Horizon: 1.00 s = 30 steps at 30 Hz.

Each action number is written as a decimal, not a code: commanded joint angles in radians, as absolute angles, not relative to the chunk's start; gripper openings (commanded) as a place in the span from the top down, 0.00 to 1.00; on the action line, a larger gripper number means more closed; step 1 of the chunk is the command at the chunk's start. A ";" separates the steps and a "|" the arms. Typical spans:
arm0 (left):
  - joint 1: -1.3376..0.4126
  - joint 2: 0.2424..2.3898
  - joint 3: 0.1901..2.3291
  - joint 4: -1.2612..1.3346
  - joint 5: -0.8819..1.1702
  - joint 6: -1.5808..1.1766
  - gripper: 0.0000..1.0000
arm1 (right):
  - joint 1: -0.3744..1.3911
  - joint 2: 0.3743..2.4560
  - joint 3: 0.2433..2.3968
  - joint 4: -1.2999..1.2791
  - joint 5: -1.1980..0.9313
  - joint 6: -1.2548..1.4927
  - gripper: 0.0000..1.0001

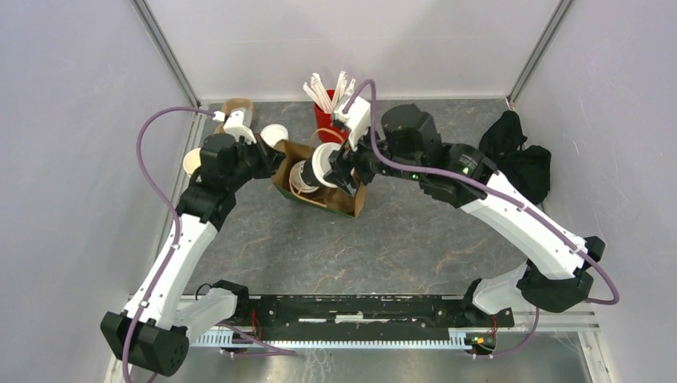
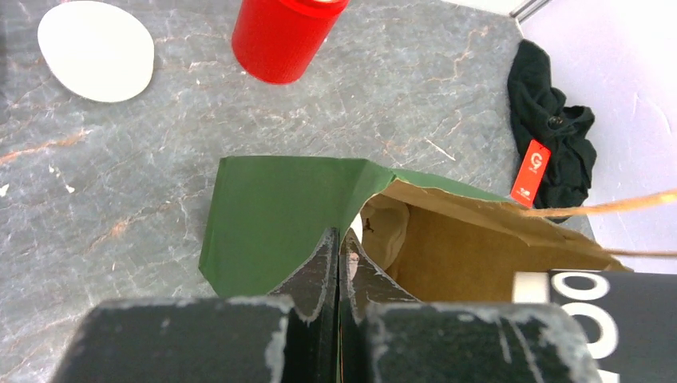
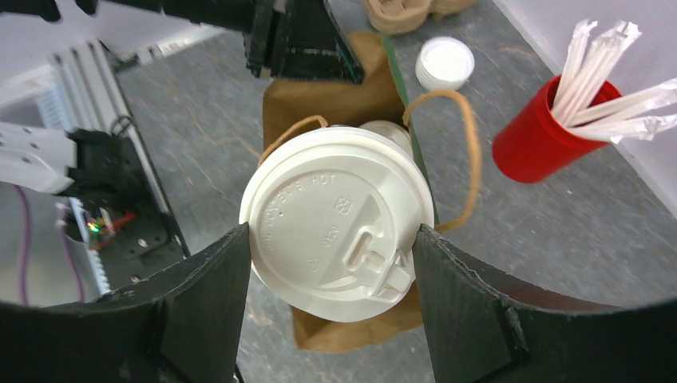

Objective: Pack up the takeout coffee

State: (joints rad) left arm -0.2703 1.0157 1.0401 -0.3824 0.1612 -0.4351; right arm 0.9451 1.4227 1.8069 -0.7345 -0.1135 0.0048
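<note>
Right wrist view gives you the clearest read: your right gripper (image 3: 331, 243) is clamped on a lidded cup (image 3: 339, 203), one finger on each side just under the white lid, with the cup held over the open mouth of the paper bag (image 3: 335, 100). A second lidded cup (image 1: 301, 177) already sits inside the bag, just beside the one you hold. Your left gripper (image 2: 339, 259) is pinched tight on the bag's rim, bracing the mouth open.

By the look of it, you are not on the last cup yet, as more white cups still sit outside the bag. Your next move calls for a straight descent into the free space next to the packed cup, level enough that the lid stays on, and clear of the bag handles (image 3: 467, 152). Release only once the base rests on the bag floor. The red holder (image 3: 531, 144) of straws stands near, so mind it.
</note>
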 commanded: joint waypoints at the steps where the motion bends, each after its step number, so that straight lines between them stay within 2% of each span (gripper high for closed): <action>1: -0.271 0.931 0.935 -0.149 0.185 -0.402 0.98 | 1.035 1.420 1.779 -0.746 0.130 -0.104 0.36; 8: -0.271 0.759 0.722 0.068 0.165 -0.345 0.98 | 1.123 1.432 1.809 -0.763 0.175 -0.104 0.38; 21: -0.271 0.720 0.650 0.016 0.141 -0.318 0.98 | 1.166 1.316 1.723 -0.696 0.095 -0.033 0.38; 30: -0.271 0.732 0.655 0.005 0.127 -0.327 0.98 | 1.166 1.247 1.676 -0.777 0.086 -0.027 0.39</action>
State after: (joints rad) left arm -0.2707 0.7326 0.6479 -0.0418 0.1444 -0.3721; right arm 1.1614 1.2961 1.7103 -0.7715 0.0879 -0.0452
